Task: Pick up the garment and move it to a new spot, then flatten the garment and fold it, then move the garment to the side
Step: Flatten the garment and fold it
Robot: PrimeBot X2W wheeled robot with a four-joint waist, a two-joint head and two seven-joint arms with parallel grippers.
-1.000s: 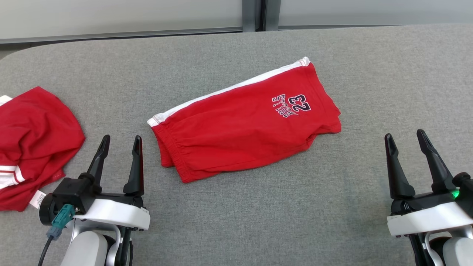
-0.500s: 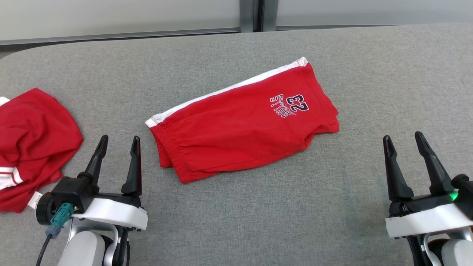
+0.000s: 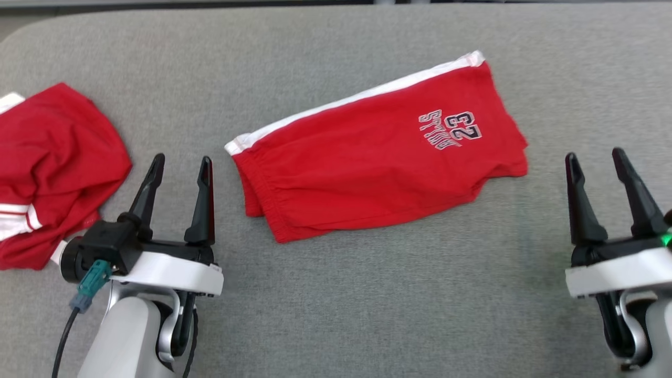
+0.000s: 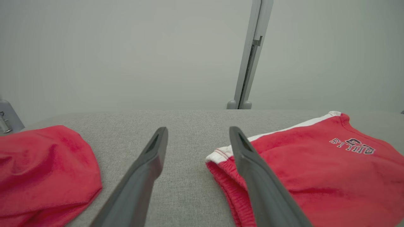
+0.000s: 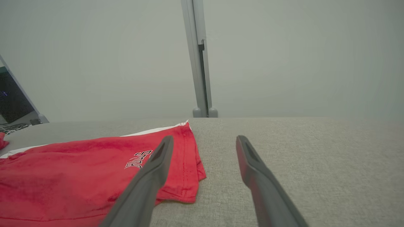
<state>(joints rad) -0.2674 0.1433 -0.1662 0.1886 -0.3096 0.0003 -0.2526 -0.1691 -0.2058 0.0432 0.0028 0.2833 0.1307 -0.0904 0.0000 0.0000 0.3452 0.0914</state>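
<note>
At the lower corners, left end effector (image 3: 182, 157) and right end effector (image 3: 594, 153) stand spread, empty, over grey worktop (image 3: 367, 304); pale wall (image 4: 126, 47) behind.

Shorts (image 3: 367, 168): red, white side stripe, dark print outlined white.
Second garment (image 3: 52, 163): red, white bands.
Worktop (image 3: 367, 294): heathered grey.
Left claw (image 3: 181, 160), right claw (image 3: 594, 153): black fingers, white housings.
Connector (image 3: 89, 286): teal.
</note>
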